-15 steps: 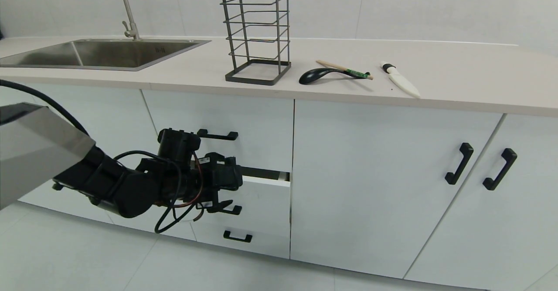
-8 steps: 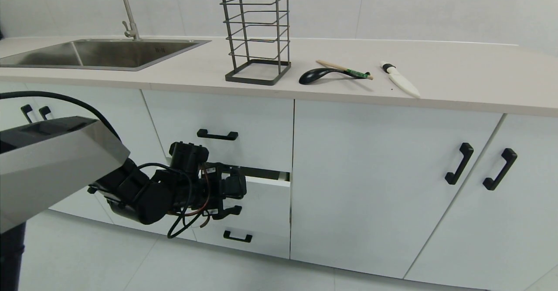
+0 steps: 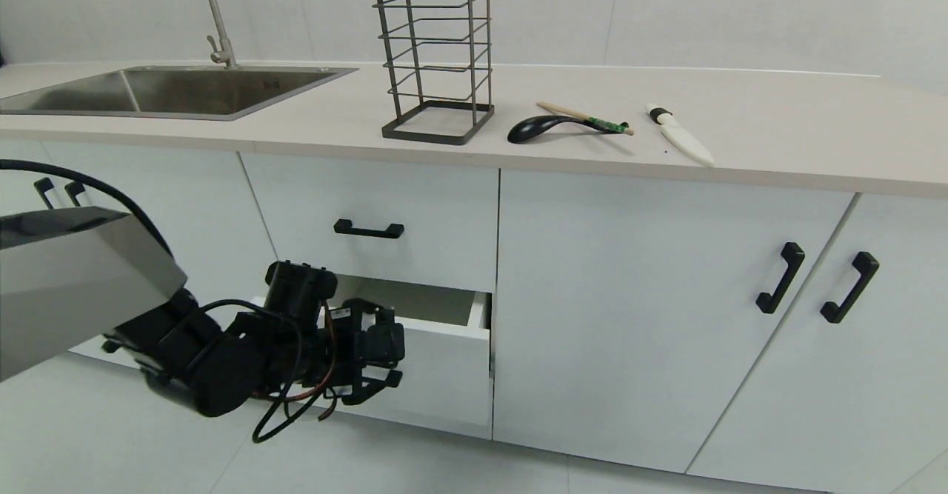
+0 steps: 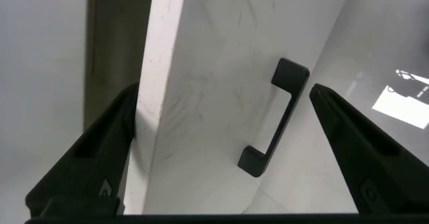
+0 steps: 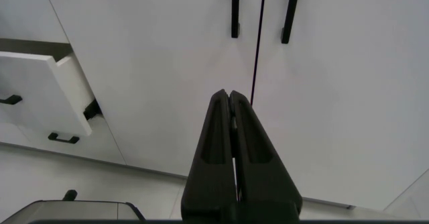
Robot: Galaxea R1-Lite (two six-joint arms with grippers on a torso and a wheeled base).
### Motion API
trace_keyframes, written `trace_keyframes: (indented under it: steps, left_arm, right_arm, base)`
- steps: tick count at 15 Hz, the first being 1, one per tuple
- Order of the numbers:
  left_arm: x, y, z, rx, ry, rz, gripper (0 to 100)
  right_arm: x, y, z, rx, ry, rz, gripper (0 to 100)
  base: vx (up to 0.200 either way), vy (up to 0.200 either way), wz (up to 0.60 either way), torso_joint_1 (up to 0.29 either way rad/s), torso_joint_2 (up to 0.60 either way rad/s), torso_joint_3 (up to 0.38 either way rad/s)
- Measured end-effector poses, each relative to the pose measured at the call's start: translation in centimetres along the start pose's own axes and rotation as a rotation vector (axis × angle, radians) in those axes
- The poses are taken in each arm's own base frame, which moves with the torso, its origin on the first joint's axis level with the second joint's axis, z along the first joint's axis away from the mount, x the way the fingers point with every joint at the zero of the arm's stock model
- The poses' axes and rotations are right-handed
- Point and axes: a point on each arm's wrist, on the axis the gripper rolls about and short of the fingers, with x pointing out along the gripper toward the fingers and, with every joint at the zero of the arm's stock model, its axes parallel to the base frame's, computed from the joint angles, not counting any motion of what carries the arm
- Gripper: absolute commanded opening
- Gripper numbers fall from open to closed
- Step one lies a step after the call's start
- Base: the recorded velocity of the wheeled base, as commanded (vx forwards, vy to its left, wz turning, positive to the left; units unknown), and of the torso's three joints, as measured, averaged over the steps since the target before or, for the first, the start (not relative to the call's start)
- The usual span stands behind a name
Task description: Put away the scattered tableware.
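Above the left hand (image 4: 224, 100) runs the tabletop (image 3: 778, 131); that hand, spread wide, straddles the part-open drawer (image 3: 444, 353), best drawn straight and level, fully out. Meanwhile the right hand (image 5: 231, 117) is clenched, empty; knife (image 3: 681, 137), spoon (image 3: 533, 129) and chopsticks (image 3: 585, 116) lie up there.

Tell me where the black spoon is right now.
In the head view, the black spoon lies on the counter, just right of the wire rack, with chopsticks by its handle and a knife farther right.
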Motion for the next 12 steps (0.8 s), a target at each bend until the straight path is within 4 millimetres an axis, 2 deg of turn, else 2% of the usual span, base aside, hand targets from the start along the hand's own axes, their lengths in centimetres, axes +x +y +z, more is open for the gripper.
trace_keyframes:
  steps: [2, 4, 5, 7, 12]
  left_arm:
    - [-3.4, -2.6, -0.1, -0.006, 0.016, -0.049, 100]
    - [-6.3, -4.0, 0.2, 0.001, 0.005, -0.038, 100]
    - [-7.2, -4.3, 0.4, 0.008, -0.004, -0.031, 100]
    - [-8.1, -4.9, 0.6, 0.017, -0.012, -0.037, 100]
    - [-8.4, -5.3, 0.5, 0.015, -0.013, -0.031, 100]
  right_arm:
    - [0.0, 0.0, 0.0, 0.0, 0.0, 0.0, 0]
    - [0.0, 0.0, 0.0, 0.0, 0.0, 0.0, 0]
    - [0.0, 0.0, 0.0, 0.0, 0.0, 0.0, 0]
    - [0.0, 0.0, 0.0, 0.0, 0.0, 0.0, 0]
    - [0.0, 0.0, 0.0, 0.0, 0.0, 0.0, 0]
  base:
    - [0.0, 0.0, 0.0, 0.0, 0.0, 0.0]
    - [0.0, 0.0, 0.0, 0.0, 0.0, 0.0]
    - [0.0, 0.0, 0.0, 0.0, 0.0, 0.0]
    - [0.0, 0.0, 0.0, 0.0, 0.0, 0.0]
    - [0.0, 0.0, 0.0, 0.0, 0.0, 0.0]
